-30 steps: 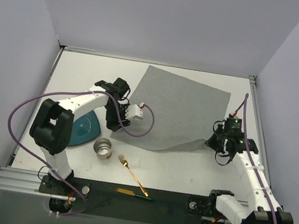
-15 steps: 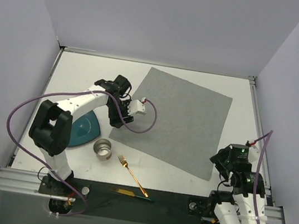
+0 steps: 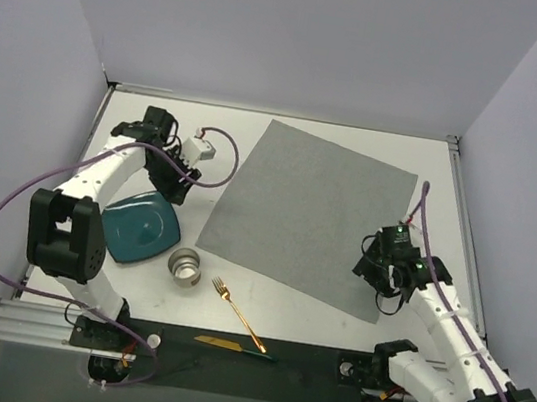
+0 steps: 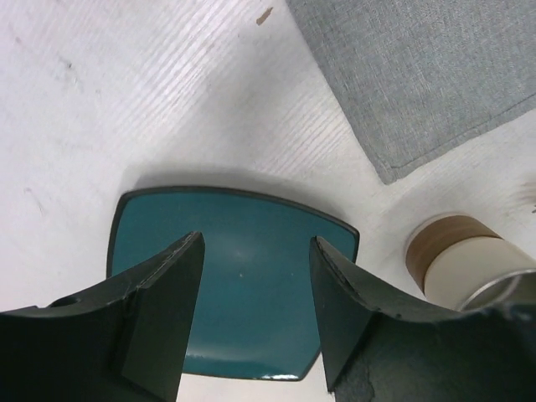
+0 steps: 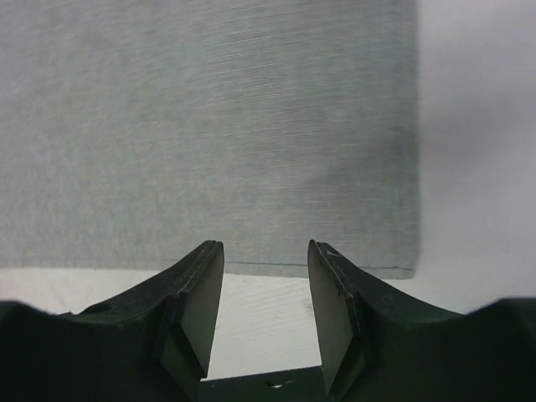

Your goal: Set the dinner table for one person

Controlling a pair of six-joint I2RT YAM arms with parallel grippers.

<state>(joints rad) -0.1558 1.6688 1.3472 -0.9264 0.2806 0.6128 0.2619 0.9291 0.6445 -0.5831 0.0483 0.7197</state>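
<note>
Since a second ago the left arm has swung off the placemat's left corner toward the far left of the table, and the cloth's near right corner, then lifted and folded, now lies flat. The right arm has pulled back from that corner and come in again.

The left gripper hangs over the teal plate, its fingers spread and nothing between them. In the left wrist view the plate shows through the gap, with the metal cup off to one side.

The right gripper is spread too and empty. It sits just over the placemat's near edge by the right corner, not pinching the cloth.

The white table fills the floor of the enclosure under everything. The placemat lies skewed right of centre, and plate, cup and gold fork are grouped at the near left. The knife rests on the black strip along the near side.
</note>
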